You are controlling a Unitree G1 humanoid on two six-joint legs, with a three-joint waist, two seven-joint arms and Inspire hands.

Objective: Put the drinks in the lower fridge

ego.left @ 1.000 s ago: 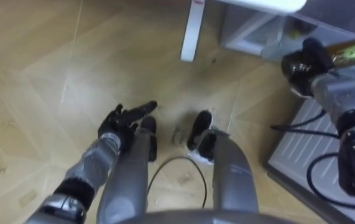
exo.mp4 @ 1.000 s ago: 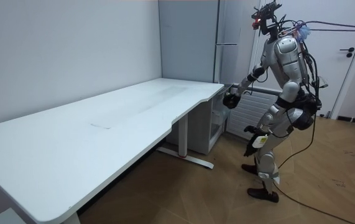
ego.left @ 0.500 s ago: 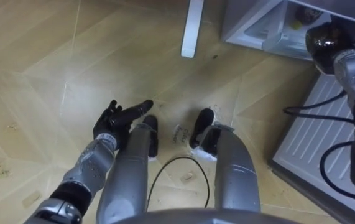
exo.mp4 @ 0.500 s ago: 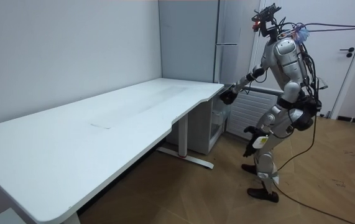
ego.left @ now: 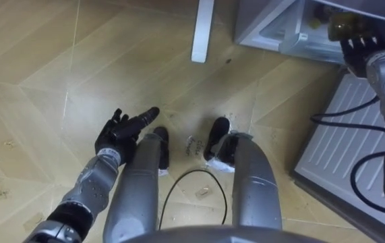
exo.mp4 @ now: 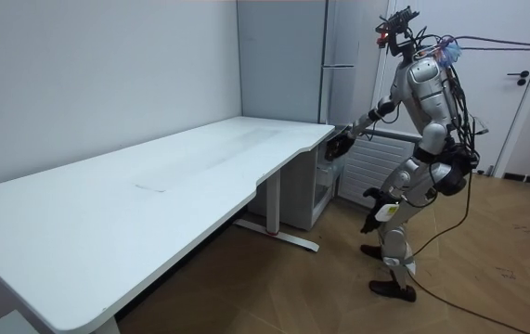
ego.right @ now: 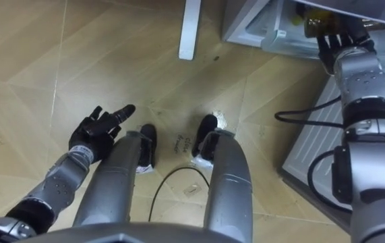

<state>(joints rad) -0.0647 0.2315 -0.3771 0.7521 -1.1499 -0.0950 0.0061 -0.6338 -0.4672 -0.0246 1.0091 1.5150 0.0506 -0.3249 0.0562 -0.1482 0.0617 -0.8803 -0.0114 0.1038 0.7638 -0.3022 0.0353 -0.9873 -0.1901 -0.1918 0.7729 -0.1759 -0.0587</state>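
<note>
1. Now, left eye view: the right hand (ego.left: 366, 50) is letting go of a bottle (ego.left: 339, 27) at the open fridge (ego.left: 254, 23); the left hand (ego.left: 119, 131) hangs relaxed.
2. Room view: the robot stands at the desk (exo.mp4: 200, 167) end, right arm outstretched.
3. Right eye view: the release is underway; next, probably, draw the hand back.

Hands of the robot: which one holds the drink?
The right hand, reaching to the open fridge, with its fingers opening to release a bottle. The left hand hangs open, holding nothing, above the floor.
</note>
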